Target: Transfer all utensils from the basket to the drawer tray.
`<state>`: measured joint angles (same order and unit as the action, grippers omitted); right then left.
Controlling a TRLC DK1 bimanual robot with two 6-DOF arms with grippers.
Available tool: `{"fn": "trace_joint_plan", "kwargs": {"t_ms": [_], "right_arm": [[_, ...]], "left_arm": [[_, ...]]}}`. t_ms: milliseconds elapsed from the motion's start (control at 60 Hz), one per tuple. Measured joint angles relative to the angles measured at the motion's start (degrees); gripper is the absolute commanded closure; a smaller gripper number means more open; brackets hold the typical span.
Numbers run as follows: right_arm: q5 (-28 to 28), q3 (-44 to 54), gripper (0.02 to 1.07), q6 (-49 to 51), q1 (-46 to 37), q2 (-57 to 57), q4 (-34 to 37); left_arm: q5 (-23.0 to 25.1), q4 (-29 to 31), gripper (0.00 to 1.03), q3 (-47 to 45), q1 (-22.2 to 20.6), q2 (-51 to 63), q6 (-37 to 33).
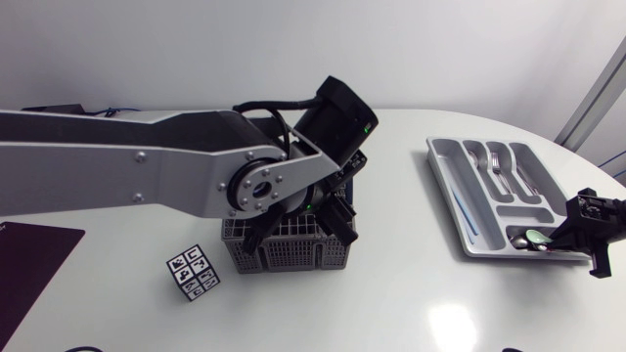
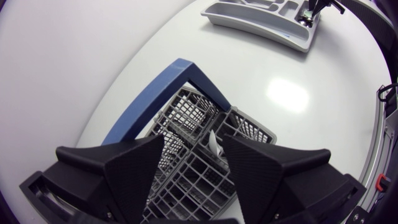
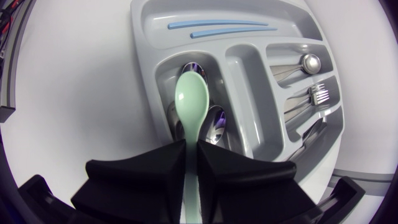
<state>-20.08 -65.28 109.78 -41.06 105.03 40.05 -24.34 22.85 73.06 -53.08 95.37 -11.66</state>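
Observation:
The grey wire basket (image 1: 293, 250) with a blue handle (image 2: 157, 94) stands at the table's middle. My left gripper (image 1: 335, 213) hangs just above it, open, its fingers (image 2: 134, 165) spread over the compartments. A white utensil (image 2: 215, 145) stands in the basket between them. The grey drawer tray (image 1: 452, 196) lies at the right. My right gripper (image 3: 192, 149) is shut on the handle of a mint green spoon (image 3: 191, 102), whose bowl is over the tray's near compartment, above metal spoons (image 3: 214, 124). Forks (image 3: 317, 94) and two blue sticks (image 3: 217, 28) lie in other compartments.
A small cube with black-and-white markers (image 1: 193, 273) sits on the table left of the basket. A dark mat (image 1: 29, 269) lies at the left edge. The left arm's broad link (image 1: 127, 166) spans the table's left half.

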Motion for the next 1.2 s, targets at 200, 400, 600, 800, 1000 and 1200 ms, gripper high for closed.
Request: {"fn": "trace_joint_plan", "kwargs": {"t_ms": [200,400,600,800,1000,1200], "right_arm": [[-0.09,0.00,0.43,-0.13,0.00,-0.24,0.15],[-0.42,0.13,0.36,-1.73,0.07,-2.97,4.02],[-2.19,1.03,0.07,-4.70,1.01,-6.38,8.04],[-5.05,2.40,0.07,-8.00,3.17,-9.94,12.46],[-5.35,6.78,0.07,-8.90,4.63,-15.74,12.44],[-3.87,7.06,0.07,-9.66,4.63,-15.63,10.67]], "left_arm": [[-1.51,-0.92,0.43,-0.22,-0.70,0.70,-0.46],[-2.19,-0.09,0.46,0.22,-0.74,2.47,-0.44],[-2.73,5.25,0.49,4.79,-0.74,4.35,-0.11],[-2.47,8.96,0.52,8.50,-0.74,6.16,1.60],[-1.46,10.78,0.53,9.99,-0.74,7.52,2.84],[-1.44,10.82,0.53,9.99,-0.74,7.65,2.86]]}}
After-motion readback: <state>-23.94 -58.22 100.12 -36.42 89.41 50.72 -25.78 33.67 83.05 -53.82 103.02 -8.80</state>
